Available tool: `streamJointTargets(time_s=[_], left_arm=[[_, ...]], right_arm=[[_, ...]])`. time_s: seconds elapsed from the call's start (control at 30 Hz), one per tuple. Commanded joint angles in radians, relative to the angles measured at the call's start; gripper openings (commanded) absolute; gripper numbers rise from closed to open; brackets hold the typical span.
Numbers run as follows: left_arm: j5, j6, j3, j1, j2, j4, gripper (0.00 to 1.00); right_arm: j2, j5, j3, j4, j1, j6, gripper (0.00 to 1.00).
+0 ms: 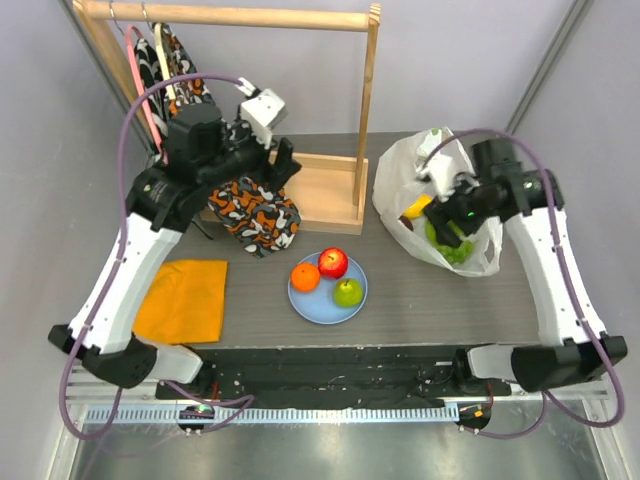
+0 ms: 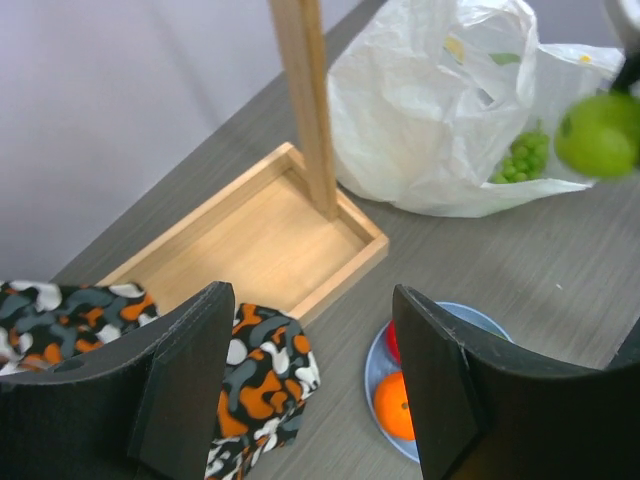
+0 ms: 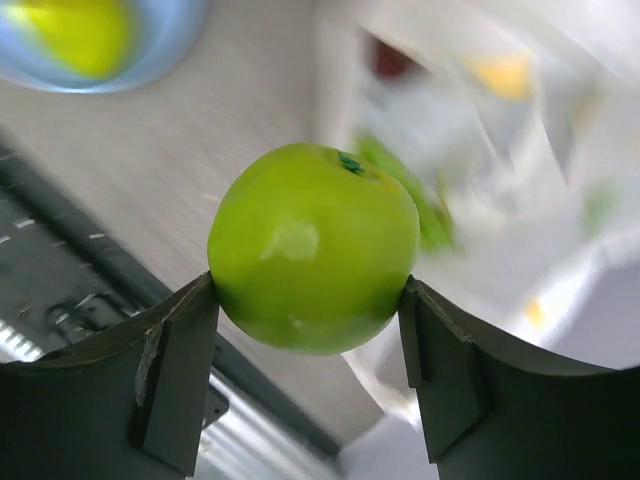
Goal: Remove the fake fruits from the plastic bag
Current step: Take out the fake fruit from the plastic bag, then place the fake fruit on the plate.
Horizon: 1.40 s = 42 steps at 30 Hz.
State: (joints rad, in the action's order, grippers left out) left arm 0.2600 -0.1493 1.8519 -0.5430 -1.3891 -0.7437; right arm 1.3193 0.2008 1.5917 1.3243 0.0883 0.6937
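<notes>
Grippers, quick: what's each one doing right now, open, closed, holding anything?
Left gripper: open, holding nothing.
Right gripper: closed on a green fruit.

Plastic bag (image 1: 400,175) — white, crinkled, translucent, slumped at the far right. A yellow mango (image 1: 417,207) shows inside it, and a green grape bunch (image 1: 457,250) lies at its near edge. One glossy green fruit (image 3: 313,247) is off the surface, pinched in the right gripper (image 3: 308,290) just beside the bag. Orange (image 1: 305,276), red apple (image 1: 333,263) and green apple (image 1: 348,293) sit clustered on the blue plate (image 1: 320,308) — apart from the bag.
</notes>
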Motion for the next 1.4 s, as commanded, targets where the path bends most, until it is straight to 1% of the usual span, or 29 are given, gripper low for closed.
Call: streamJointTargets(time_s=[0.0,0.03,0.07,0.1,0.13,0.17,0.2,0.23,0.27,0.3,0.37,0.4,0.43,0.47,0.5,0.57,0.63,0.67,0.7,0.8,0.87,0.97,1.07,1.1,1.2,1.3,1.33,1.37], left_arm=[[-0.019,-0.015,-0.052,0.086,0.09,-0.013,0.69],[-0.025,-0.007,-0.063,0.1,0.105,-0.014,0.69],[-0.027,-0.001,-0.071,0.116,0.119,-0.016,0.69],[-0.025,0.007,-0.086,0.145,0.145,-0.016,0.7],[-0.016,0.013,-0.097,0.161,0.162,-0.019,0.7],[-0.013,0.019,-0.108,0.175,0.174,-0.017,0.7],[-0.01,0.02,-0.135,0.199,0.206,-0.017,0.7],[0.001,0.024,-0.151,0.213,0.219,-0.017,0.7],[0.008,0.033,-0.166,0.242,0.235,-0.016,0.7],[0.018,0.042,-0.192,0.259,0.263,-0.011,0.7],[0.051,0.072,-0.22,0.308,0.291,-0.006,0.7],[0.061,0.082,-0.238,0.324,0.304,-0.006,0.7],[0.073,0.091,-0.247,0.337,0.332,-0.003,0.7],[0.096,0.109,-0.253,0.365,0.344,-0.005,0.7],[0.107,0.114,-0.27,0.379,0.36,-0.003,0.7],[0.136,0.126,-0.284,0.414,0.398,-0.002,0.71],[0.148,0.143,-0.305,0.44,0.435,0.003,0.71],[0.162,0.142,-0.313,0.463,0.444,0.004,0.71],[0.168,0.174,-0.319,0.472,0.453,0.009,0.71],[0.197,0.203,-0.35,0.503,0.481,0.018,0.71],[0.212,0.215,-0.362,0.518,0.49,0.023,0.71],[0.234,0.24,-0.365,0.538,0.495,0.03,0.71],[0.245,0.249,-0.365,0.538,0.502,0.033,0.71],[0.246,0.249,-0.367,0.567,0.503,0.033,0.71],[0.251,0.257,-0.369,0.574,0.499,0.037,0.71],[0.265,0.267,-0.373,0.58,0.499,0.044,0.71],[0.266,0.271,-0.375,0.583,0.498,0.047,0.71],[0.271,0.278,-0.375,0.586,0.499,0.052,0.71]], right_arm=[[-0.071,0.123,-0.013,0.182,0.35,0.006,0.5],[-0.048,0.143,-0.007,0.182,0.394,-0.015,0.49],[-0.028,0.146,0.0,0.178,0.466,-0.011,0.49],[0.015,0.137,0.028,0.17,0.494,-0.007,0.5],[0.04,0.094,0.046,0.167,0.526,0.003,0.5],[0.069,0.078,0.071,0.182,0.585,0.012,0.49],[0.133,0.053,0.124,0.182,0.625,0.003,0.49],[0.162,0.019,0.152,0.181,0.661,-0.016,0.49],[0.196,-0.001,0.178,0.182,0.75,-0.022,0.49],[0.248,-0.021,0.213,0.181,0.798,-0.022,0.5],[0.313,-0.108,0.215,0.182,0.893,-0.01,0.51],[0.377,-0.142,0.206,0.182,0.972,0.001,0.5],[0.406,-0.185,0.194,0.182,1.008,0.012,0.49],[0.435,-0.277,0.173,0.181,1.031,0.027,0.47],[0.504,-0.326,0.172,0.181,1.062,0.026,0.46],[0.56,-0.421,0.207,0.182,1.074,0.02,0.45],[0.616,-0.481,0.244,0.184,1.096,0.024,0.45],[0.627,-0.55,0.264,0.184,1.105,0.044,0.46],[0.638,-0.581,0.263,0.184,1.116,0.056,0.46],[0.672,-0.665,0.228,0.185,1.153,0.087,0.47],[0.692,-0.685,0.17,0.185,1.183,0.099,0.47],[0.724,-0.696,0.126,0.185,1.226,0.11,0.48],[0.742,-0.679,0.131,0.185,1.257,0.124,0.47],[0.748,-0.678,0.134,0.184,1.26,0.133,0.47],[0.755,-0.702,0.128,0.184,1.268,0.171,0.49],[0.762,-0.718,0.113,0.185,1.285,0.205,0.54],[0.77,-0.727,0.111,0.185,1.288,0.211,0.6],[0.776,-0.732,0.113,0.185,1.291,0.214,0.63]])
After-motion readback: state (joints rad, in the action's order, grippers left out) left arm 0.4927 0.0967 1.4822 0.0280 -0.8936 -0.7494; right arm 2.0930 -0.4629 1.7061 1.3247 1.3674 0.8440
